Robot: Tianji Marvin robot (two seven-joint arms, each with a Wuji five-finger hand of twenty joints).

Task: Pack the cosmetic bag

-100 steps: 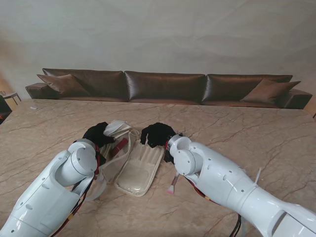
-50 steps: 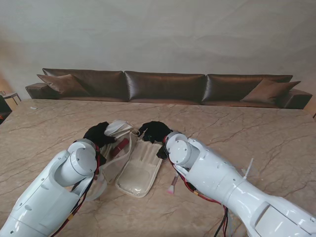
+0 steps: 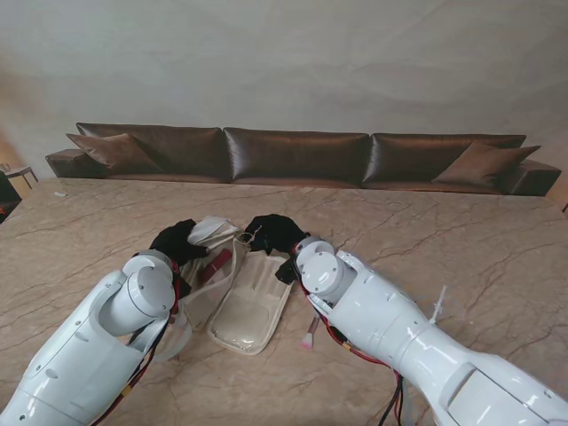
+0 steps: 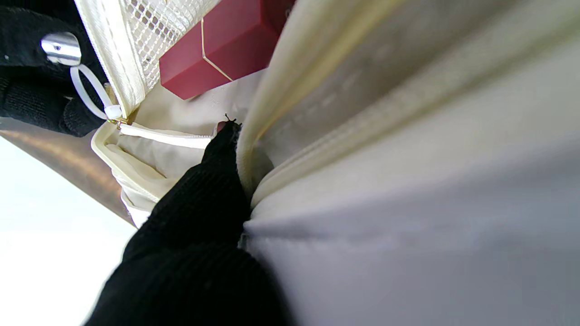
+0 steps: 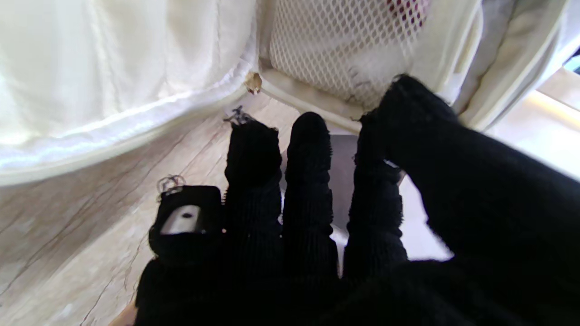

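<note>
Marble-patterned, the bench (image 3: 444, 231) runs to a brown sofa (image 3: 293, 155) against the wall. At its centre the cream cosmetics bag (image 3: 244, 297) lies open, a red box (image 3: 214, 265) inside. Left hand (image 3: 175, 240), at ten o'clock of the bag, pinches the raised flap; it should hold the flap steady. Right hand (image 3: 273, 234), at twelve o'clock, holds nothing, fingers (image 5: 308, 136) loosely together by the zip pull (image 4: 93, 97); I judge it should hook that. A small brush (image 3: 311, 332) waits at four o'clock.

brown sofa (image 3: 297, 156), cushions (image 3: 111, 148), marble table (image 3: 461, 240)
</note>
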